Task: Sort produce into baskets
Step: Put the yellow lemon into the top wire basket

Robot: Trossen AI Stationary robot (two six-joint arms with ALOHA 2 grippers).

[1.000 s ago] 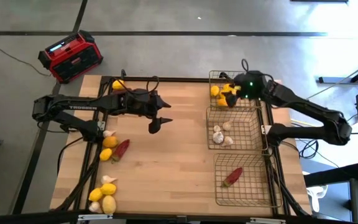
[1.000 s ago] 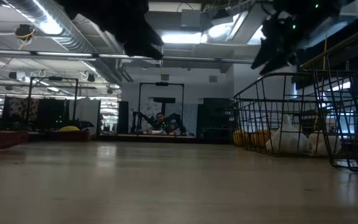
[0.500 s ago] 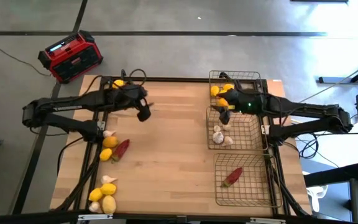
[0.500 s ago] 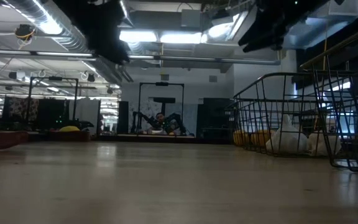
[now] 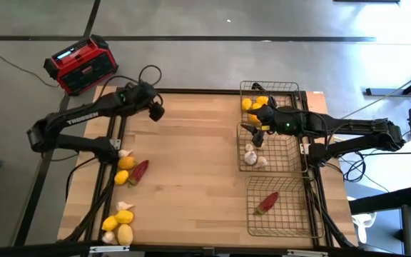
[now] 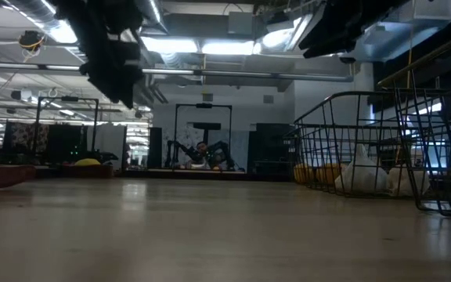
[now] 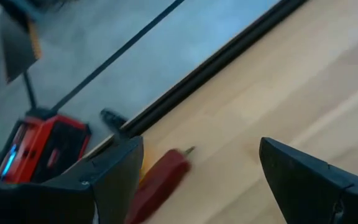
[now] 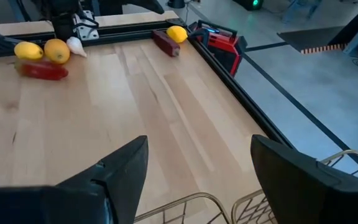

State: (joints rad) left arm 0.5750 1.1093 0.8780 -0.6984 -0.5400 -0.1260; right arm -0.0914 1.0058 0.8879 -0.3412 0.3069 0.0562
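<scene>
Left gripper (image 5: 157,112), released and empty, is hanging over the table's far-left corner near a chili pepper (image 7: 160,180) and lemon (image 5: 135,96); it should drop squarely over one. Right gripper (image 5: 257,130), spread and empty, is waiting over the baskets (image 5: 277,154).

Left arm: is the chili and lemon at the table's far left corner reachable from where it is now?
Probably yes. The left gripper hangs open just beside that corner; its wrist view shows the chili and lemon ahead on bare wood, nothing between.
</scene>
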